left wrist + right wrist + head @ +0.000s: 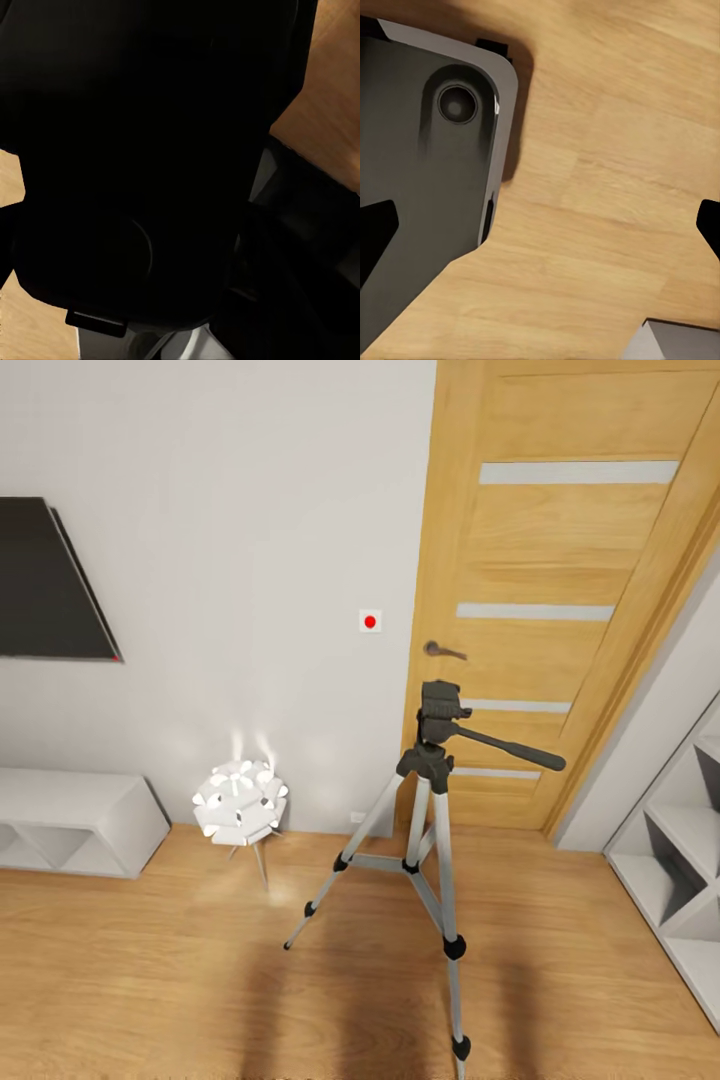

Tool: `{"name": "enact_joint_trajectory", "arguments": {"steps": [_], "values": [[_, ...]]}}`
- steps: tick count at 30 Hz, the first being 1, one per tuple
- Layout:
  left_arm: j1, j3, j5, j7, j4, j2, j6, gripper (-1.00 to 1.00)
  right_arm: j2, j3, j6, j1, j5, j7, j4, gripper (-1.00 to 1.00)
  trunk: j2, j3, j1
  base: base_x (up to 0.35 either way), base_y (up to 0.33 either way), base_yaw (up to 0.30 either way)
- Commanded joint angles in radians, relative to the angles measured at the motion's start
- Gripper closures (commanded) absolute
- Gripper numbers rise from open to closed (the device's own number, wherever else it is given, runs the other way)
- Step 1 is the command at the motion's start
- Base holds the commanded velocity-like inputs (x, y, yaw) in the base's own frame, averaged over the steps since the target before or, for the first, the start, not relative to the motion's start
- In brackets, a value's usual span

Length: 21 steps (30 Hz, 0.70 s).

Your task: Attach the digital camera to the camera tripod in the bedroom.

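Silver-legged camera tripod (425,830) stands centre frame, head bare. Advise approaching squarely, seating the camera flat. Right jaws spread, empty; left jaws: cannot tell.

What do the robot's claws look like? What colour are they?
In the right wrist view, the right claw has two plain black fingertips shaped like pointed wedges, with no markings or cables showing on them. The other wrist view is mostly dark, with a large black shape and some wooden floor at the edges.
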<state>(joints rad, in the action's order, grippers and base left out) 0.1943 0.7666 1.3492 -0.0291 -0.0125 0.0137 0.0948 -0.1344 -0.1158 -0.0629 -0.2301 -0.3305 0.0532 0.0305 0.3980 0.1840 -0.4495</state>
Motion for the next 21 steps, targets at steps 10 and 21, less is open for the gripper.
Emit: {"name": "enact_joint_trajectory", "arguments": {"steps": [10,21], "values": [[0.001,0.008,0.01,-0.005,0.0,0.0,0.002,1.0,-0.001,-0.008,-0.006,-0.002,-0.007,0.002,0.003,-1.0,0.002,0.018,0.0,0.0,0.0,0.0],[0.001,0.008,0.01,-0.005,0.0,0.0,0.002,1.0,0.001,-0.008,-0.008,-0.001,-0.006,0.001,0.003,-1.0,0.002,0.035,0.0,0.0,0.0,-0.005]]}}
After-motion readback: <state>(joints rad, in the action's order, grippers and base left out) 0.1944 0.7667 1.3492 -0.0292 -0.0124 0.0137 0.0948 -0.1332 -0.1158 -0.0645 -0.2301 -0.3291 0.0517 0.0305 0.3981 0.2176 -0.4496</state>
